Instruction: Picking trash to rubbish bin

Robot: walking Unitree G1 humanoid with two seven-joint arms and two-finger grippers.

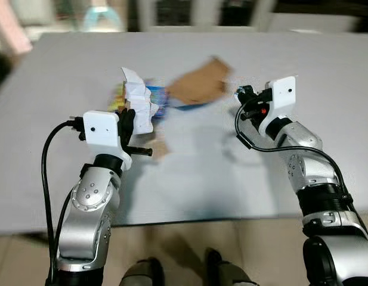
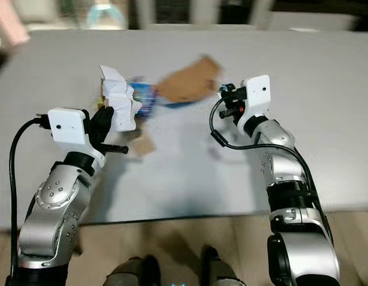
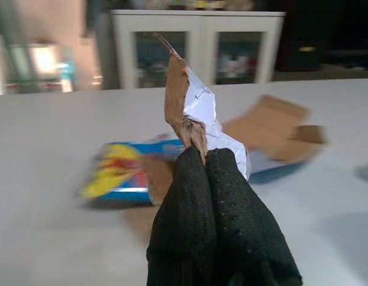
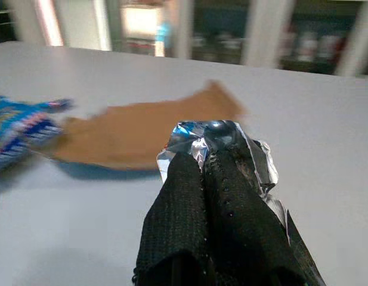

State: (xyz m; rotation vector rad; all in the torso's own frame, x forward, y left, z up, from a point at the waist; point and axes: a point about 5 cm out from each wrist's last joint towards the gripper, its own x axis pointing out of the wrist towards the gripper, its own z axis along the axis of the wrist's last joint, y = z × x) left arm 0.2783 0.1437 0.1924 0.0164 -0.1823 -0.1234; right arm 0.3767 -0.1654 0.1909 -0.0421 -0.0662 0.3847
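Left wrist view showed the left gripper with its two black fingers pressed together on a crumpled white paper with a torn brown edge, lifted above the grey table. Over the table's right side, the right gripper was likewise pinched shut around a crinkled silver foil wrapper. Between them on the tabletop lay a blurred blue-and-yellow snack packet and a flat brown cardboard piece, just beside each other.
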